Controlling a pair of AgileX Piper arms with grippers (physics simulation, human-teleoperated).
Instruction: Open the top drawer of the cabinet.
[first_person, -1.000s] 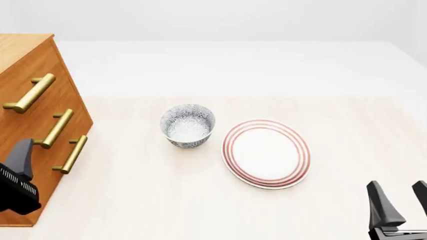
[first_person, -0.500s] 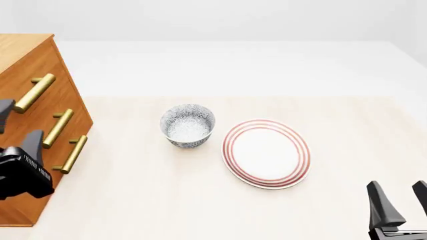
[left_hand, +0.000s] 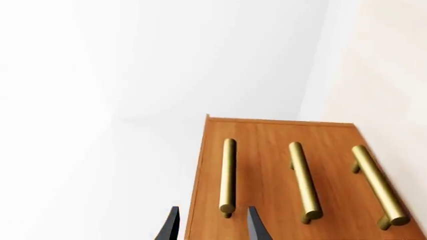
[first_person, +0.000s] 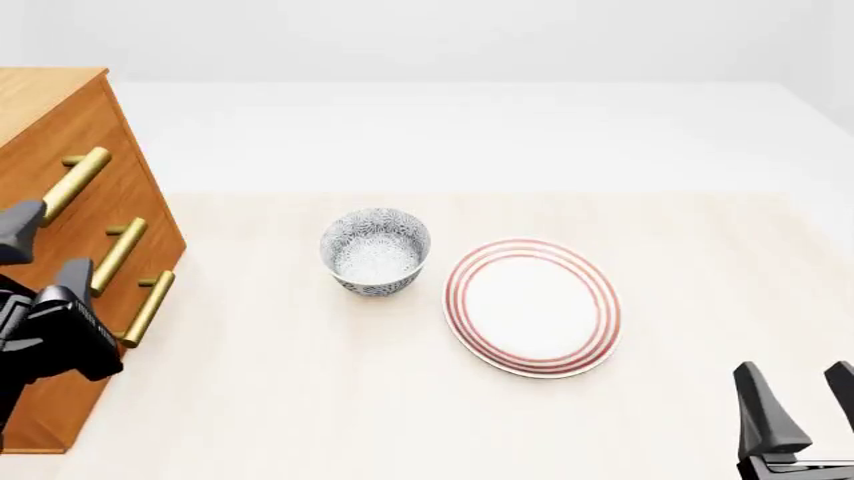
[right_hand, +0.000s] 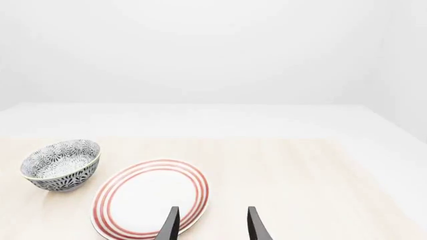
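Left gripper (first_person: 38, 248) seen spread, raised before cabinet (first_person: 54, 150) at table's left edge, near top drawer (left_hand: 230, 150) handle (first_person: 70, 185), not touching. All 3 drawers seen closed. Right gripper (first_person: 801, 395) seen spread, low near table's (first_person: 400, 400) near right corner. Patterned bowl (first_person: 375, 250) and red-ringed plate (first_person: 533, 306) seen mid-table.

Left tool (first_person: 43, 250): black, ribbed block body, tapered dark-grey fingers. Right tool (first_person: 801, 400): same dark pointed fingers.

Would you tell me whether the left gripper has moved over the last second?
Yes. The left gripper has come in from the front view's left edge, moving right and toward the back.
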